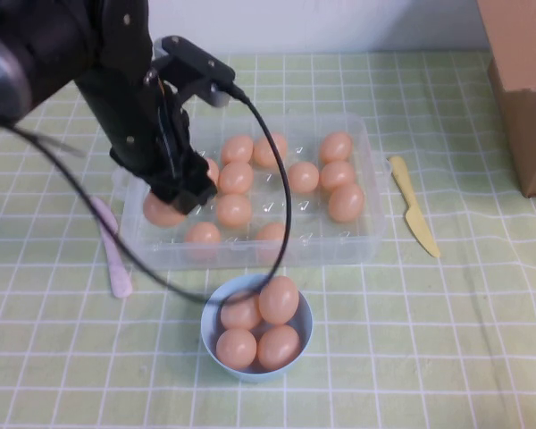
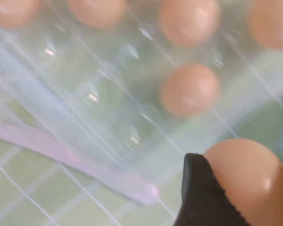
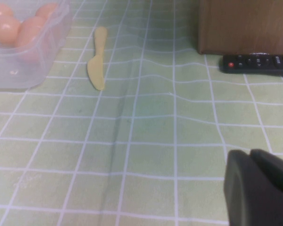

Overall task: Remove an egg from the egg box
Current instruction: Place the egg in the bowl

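My left gripper (image 1: 174,204) is shut on one orange-tan egg (image 1: 159,213) and holds it over the front left corner of the clear plastic egg box (image 1: 368,239). In the left wrist view the egg (image 2: 247,181) sits between the black fingers (image 2: 198,197), above the box's rim (image 2: 85,94). Several more eggs (image 1: 235,177) lie in the box's cells. My right gripper (image 3: 254,188) is shut and empty, low over the tablecloth to the right of the box; it does not show in the high view.
A light-blue bowl (image 1: 237,284) holding several eggs stands just in front of the box. A pink utensil (image 1: 113,250) lies to its left, a yellow plastic knife (image 1: 414,210) to its right. A cardboard box (image 1: 523,80) and a black remote (image 3: 257,63) are at the far right.
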